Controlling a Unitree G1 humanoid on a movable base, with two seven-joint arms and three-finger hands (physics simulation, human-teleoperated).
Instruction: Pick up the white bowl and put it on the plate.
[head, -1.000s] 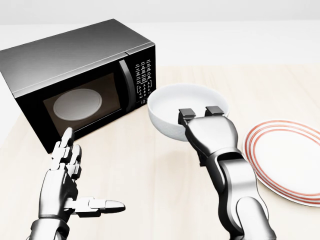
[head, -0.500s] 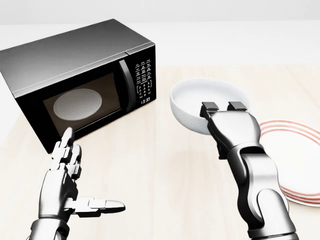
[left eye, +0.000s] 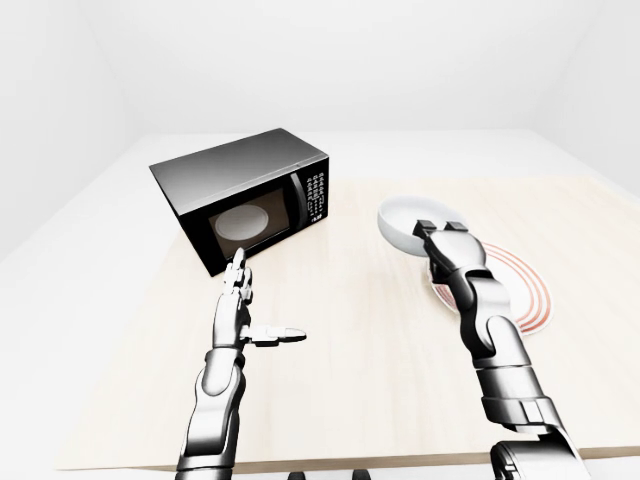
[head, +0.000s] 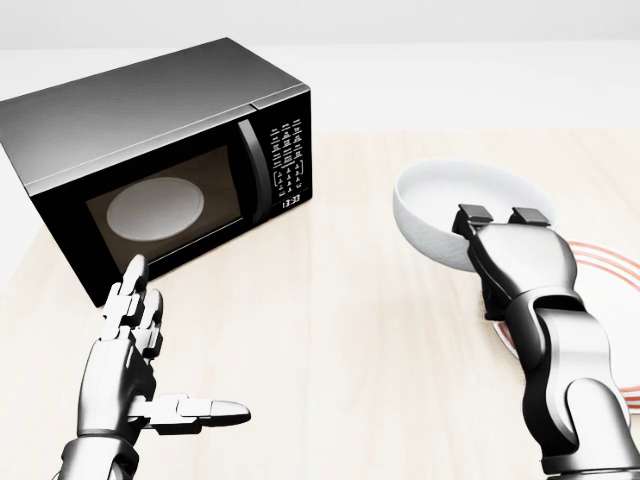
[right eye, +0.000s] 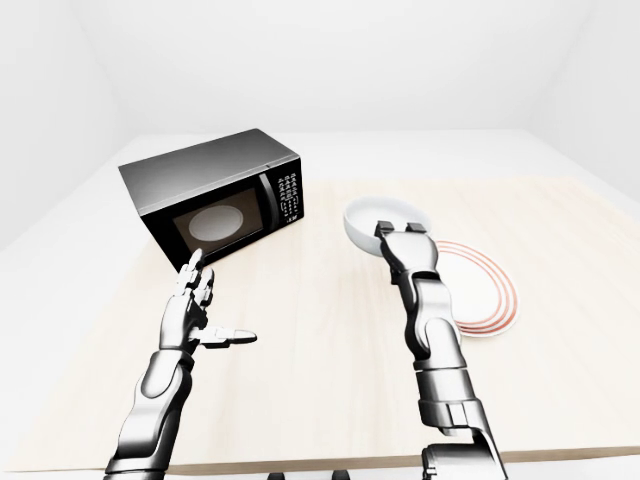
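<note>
The bowl (head: 455, 205) is gripped at its near rim by the right hand (head: 515, 255), held above the table (head: 330, 320) beside the plate (right eye: 478, 290). The left hand (head: 135, 365) is held spread, empty, below the microwave (head: 160, 150).

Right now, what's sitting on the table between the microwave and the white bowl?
Nothing: in the head view, only bare table lies between the microwave and the white bowl held by the right hand.
</note>
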